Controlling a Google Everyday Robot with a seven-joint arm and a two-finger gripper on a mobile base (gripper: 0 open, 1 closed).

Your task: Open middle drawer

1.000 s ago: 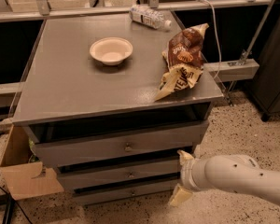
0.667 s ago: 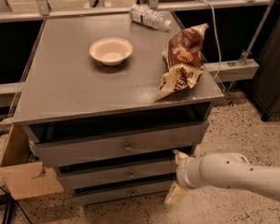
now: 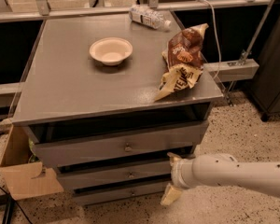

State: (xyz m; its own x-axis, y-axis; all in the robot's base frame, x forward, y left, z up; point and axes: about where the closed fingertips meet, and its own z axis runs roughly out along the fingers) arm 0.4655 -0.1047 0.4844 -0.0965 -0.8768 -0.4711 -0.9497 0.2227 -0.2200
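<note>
The grey cabinet has three drawers stacked under its top. The middle drawer [image 3: 116, 174] is the second grey front, with a small round metal knob [image 3: 130, 175] at its centre. A narrow dark gap shows above it. My gripper [image 3: 171, 177] comes in from the right on a white arm [image 3: 233, 171] at the height of the middle drawer, just off its right end. Its two cream fingers [image 3: 170, 195] are spread apart, one up and one down, with nothing between them. It is to the right of the knob and apart from it.
The top drawer [image 3: 121, 146] and the bottom drawer [image 3: 116, 193] sit above and below. On the cabinet top [image 3: 60, 87] are a white bowl [image 3: 111, 50], a snack bag [image 3: 183, 59] and a lying plastic bottle [image 3: 149, 17]. A cardboard box [image 3: 23, 176] stands at the left.
My gripper has moved a little to the left, closer to the right end of the drawers. The drawers and the things on top have not moved.
</note>
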